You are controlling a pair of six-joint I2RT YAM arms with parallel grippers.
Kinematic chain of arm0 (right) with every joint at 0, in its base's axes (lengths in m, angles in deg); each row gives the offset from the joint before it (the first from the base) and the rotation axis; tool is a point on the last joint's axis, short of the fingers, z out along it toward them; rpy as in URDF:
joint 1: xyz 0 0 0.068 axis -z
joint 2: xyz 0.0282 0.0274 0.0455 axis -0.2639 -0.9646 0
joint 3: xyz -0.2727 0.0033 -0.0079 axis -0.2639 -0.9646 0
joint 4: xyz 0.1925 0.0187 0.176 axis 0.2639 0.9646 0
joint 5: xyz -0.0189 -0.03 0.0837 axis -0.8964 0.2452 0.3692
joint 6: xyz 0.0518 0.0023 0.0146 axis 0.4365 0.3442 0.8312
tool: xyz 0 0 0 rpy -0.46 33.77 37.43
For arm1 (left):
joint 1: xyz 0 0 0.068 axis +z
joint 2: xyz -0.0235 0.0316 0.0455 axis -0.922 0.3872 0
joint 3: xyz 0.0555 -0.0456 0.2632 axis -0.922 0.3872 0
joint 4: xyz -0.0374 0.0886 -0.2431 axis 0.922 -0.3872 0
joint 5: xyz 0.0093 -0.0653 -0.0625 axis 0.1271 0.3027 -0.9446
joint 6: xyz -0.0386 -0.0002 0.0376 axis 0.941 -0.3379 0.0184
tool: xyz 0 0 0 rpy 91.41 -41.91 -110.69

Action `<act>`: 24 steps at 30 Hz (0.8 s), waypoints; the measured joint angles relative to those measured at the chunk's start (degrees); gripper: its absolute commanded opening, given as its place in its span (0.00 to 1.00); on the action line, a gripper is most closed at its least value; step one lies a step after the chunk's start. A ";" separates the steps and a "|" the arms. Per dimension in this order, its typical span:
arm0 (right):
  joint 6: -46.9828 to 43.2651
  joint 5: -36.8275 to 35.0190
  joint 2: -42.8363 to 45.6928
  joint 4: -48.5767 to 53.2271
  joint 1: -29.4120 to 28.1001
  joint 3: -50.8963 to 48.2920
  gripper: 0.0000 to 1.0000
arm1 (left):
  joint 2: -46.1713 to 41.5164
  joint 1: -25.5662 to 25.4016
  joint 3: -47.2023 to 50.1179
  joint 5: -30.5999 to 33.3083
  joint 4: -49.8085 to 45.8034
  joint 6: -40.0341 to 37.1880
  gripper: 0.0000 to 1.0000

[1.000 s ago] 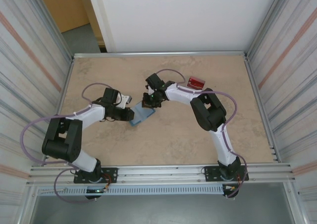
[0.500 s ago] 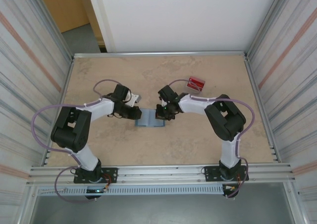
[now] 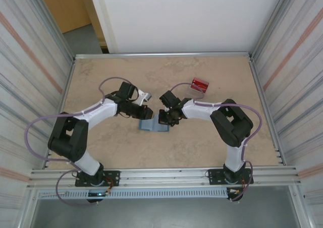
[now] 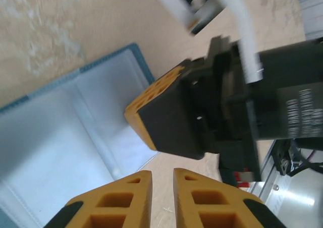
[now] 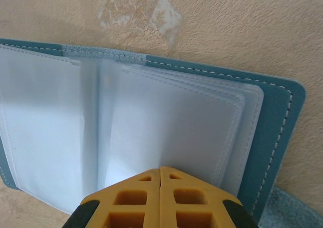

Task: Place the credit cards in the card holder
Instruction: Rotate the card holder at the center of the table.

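The card holder [image 3: 153, 126] lies opened flat on the table [image 3: 202, 142], roughly at its middle and between the two claws. In the right wrist view the holder [image 5: 272, 122] has a teal-blue cover with a line of pale stitching along its edge. Inside, it is lighter blue-grey, with a stack of clear plastic sleeves on either side of a middle fold. The left wrist view shows the same pale inside of the holder [image 4: 60, 137], edged by a thin teal border.

The right claw [image 3: 164, 119] sits over the holder's right edge. Seen from the wrist, the right claw [image 5: 160, 171] has its two fingers pressed together with nothing visible between them, their tips over the near edge of the sleeves.

The left claw [image 3: 147, 113] is well above the holder's far left corner. From its wrist, the left claw [image 4: 162, 175] is closed down to a thin slit and holds nothing.

The credit cards [image 3: 200, 84] lie as a red stack well apart, toward the far right of the table.
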 measured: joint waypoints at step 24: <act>0.17 -1.29 1.29 1.03 0.20 -0.76 0.00 | 8.04 1.05 2.54 10.54 2.03 1.57 0.14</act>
